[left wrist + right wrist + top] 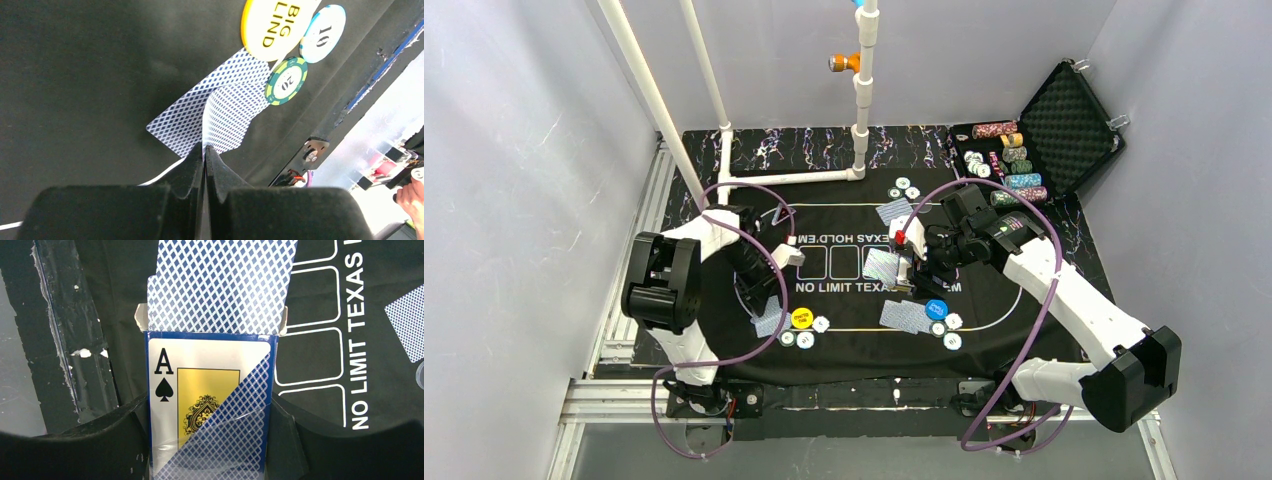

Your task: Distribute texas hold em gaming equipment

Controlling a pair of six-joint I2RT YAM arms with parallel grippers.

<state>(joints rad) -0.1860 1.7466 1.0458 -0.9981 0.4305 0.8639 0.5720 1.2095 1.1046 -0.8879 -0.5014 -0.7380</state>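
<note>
The left tool (205, 148) is pinching the near edge of a card (230, 112) between closed jaws. The card (blue-patterned back showing) is running diagonally ahead and to the right of the fingertips, long axis at an angle to them, and bowing over a second card (175, 122) lying flat on the counter's black mat (90, 75). Just beside its far corner a green chip (286, 80) is sitting, with the yellow button disc (270, 22) beyond. That arm is reaching forward, wrist angling down. The right tool (210, 430) is clamping a card box (200, 405) by its sides, open end pointing away, with the deck (220, 285) sticking out ahead.
</note>
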